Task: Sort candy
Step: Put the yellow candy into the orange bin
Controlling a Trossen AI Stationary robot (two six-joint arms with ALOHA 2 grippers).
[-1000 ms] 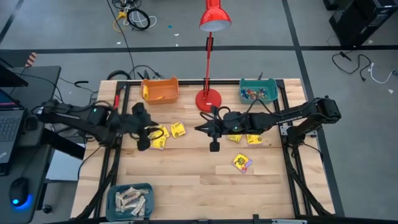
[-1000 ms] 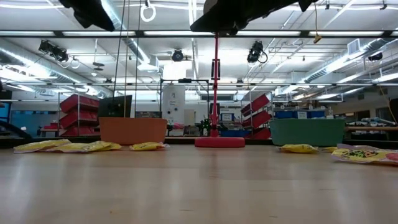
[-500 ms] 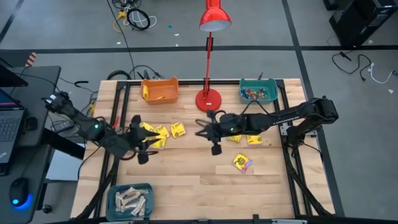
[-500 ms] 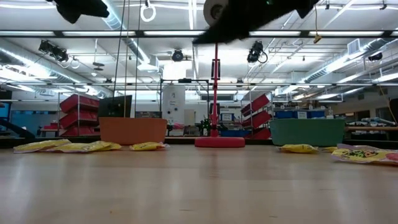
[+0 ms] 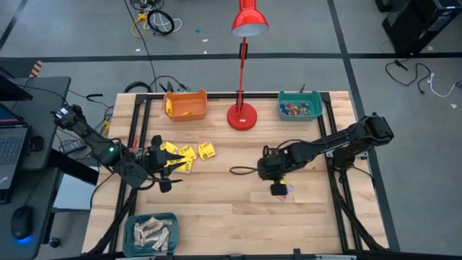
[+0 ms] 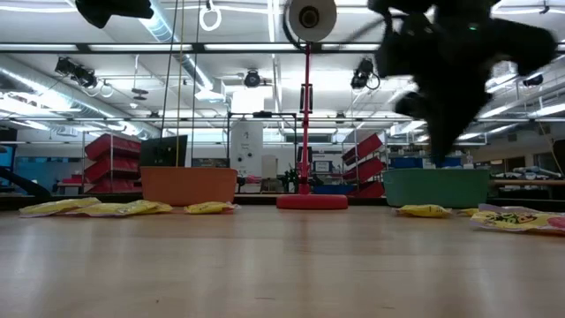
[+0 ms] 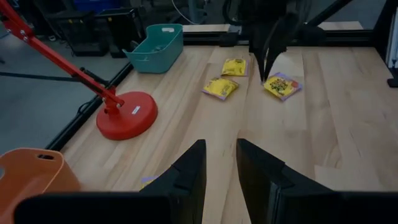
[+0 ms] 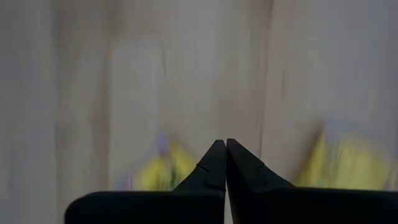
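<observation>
Candy lies scattered across your table [image 5: 216,206], so take the red lamp base [image 5: 242,116] as the reference. Yellow packets [image 5: 182,155] sit in a loose cluster toward the left arm's side of the base, on the operator's side of the orange bin [image 5: 185,105]. One yellow packet [image 5: 207,150] lies at that cluster's edge nearest the base. A single packet [image 5: 286,190] with mixed colours lies well apart from the base toward the right arm's side, partly covered from above by the right gripper. The left wrist view shows it as one of three packets [image 7: 221,86] lying near each other on that side.

Small coloured pieces [image 5: 296,110] sit inside the teal bin [image 5: 300,105], which stands on the right arm's side of the base. Pale bars [image 5: 153,231] fill a second teal bin [image 5: 151,232] at the table's near corner on the left arm's side, far from the base.

You will find the right gripper [image 5: 278,189] directly over the lone mixed-colour packet, its fingers [image 8: 214,163] pressed together with nothing between them. It does not touch the packet.

Your left gripper [image 5: 172,163] hangs at the yellow cluster, fingers [image 7: 186,171] a narrow gap apart, and nothing shows between them. In the low view both arms hang above the table surface.
</observation>
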